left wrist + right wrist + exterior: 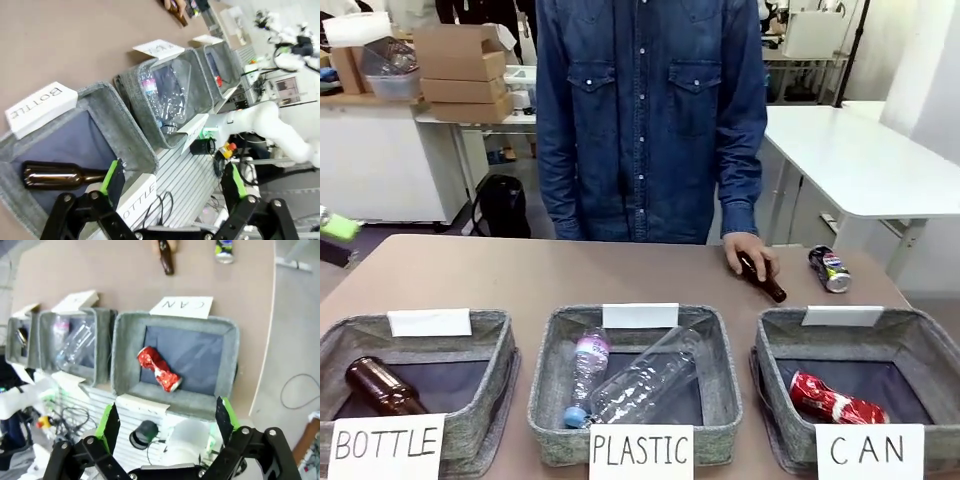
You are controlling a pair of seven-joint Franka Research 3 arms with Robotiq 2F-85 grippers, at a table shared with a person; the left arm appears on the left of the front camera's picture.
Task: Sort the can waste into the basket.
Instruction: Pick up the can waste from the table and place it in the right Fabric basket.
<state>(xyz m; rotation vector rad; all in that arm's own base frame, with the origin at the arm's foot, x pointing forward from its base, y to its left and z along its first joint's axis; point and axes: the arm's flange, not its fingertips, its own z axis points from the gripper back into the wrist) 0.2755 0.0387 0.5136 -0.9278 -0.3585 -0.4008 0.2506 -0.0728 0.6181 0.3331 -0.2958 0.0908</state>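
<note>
Table (pixel 570 270) bears CAN basket (pixel 770 350) holding red can (pixel 835 398); left fingers (pixel 111 179), right fingers (pixel 109 424) wide.

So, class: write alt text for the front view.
A red can lies in the CAN basket; a Pepsi can lies on the table, beside a person's hand on a brown bottle. The BOTTLE basket and PLASTIC basket hold bottles.
</note>
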